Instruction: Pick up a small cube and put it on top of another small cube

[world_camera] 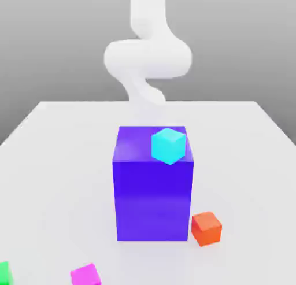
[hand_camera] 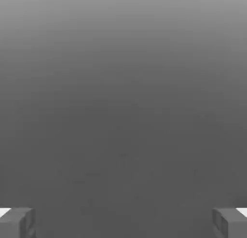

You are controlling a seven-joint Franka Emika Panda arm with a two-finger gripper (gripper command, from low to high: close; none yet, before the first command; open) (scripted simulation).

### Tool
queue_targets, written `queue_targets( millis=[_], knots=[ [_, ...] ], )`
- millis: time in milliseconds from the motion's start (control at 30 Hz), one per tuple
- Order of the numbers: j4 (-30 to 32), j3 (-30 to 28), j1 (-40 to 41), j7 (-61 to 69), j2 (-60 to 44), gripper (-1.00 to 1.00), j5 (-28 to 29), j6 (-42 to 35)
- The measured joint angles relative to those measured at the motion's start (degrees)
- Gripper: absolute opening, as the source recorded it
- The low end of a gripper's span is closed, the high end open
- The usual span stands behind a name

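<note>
My gripper [hand_camera: 123, 222]: in the hand view the two fingertips [hand_camera: 17, 222] sit at opposite edges with a wide gap between them, so the fingers are spread apart with nothing between them. Beyond them that camera sees plain grey.

Exterior view: my arm [world_camera: 147, 55] is a white shape at the far side of the table [world_camera: 52, 162], behind the big block. I can't make out the fingers from this angle.

Tall purple block [world_camera: 153, 185] stands upright at table centre. Cyan cube [world_camera: 169, 145] appears at its top, toward the exterior view's right and the near edge, corner turned toward the camera. It overlaps the block's top front edge; I can't tell for sure whether it rests on the block or is above it.

Orange cube [world_camera: 207, 228] is on the table just beside the block's near corner on the exterior view's right; touching or not, can't tell.

Magenta cube [world_camera: 85, 274] is on the near table edge, toward the exterior view's left, partly cut off. Green cube [world_camera: 4, 272] is at the near corner on the exterior view's left, mostly cut off. Both are well apart from the block.
</note>
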State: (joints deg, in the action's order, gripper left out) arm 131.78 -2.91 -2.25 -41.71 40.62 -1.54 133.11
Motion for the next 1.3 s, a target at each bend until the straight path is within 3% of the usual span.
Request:
queue_targets(
  millis=[500, 733, 1000, 1133, 1167, 1300],
  knots=[
    [-0.1, -13.4, -8.4, 27.4, -31.6, 0.0, -12.8, 7.9],
    [0.0, -14.1, -6.8, 38.6, -45.7, 0.0, -16.7, 11.8],
    [0.6, -15.2, -4.7, 46.0, -59.9, 0.0, -13.4, 17.8],
    [-0.9, -12.3, -2.0, 49.2, -68.0, 0.0, -16.0, 23.5],
    [-1.4, -11.2, -1.1, 50.0, -69.9, -1.0, -16.9, 24.9],
    [-1.4, -11.2, -1.1, 49.9, -69.9, -1.0, -16.9, 24.8]
  ],
)
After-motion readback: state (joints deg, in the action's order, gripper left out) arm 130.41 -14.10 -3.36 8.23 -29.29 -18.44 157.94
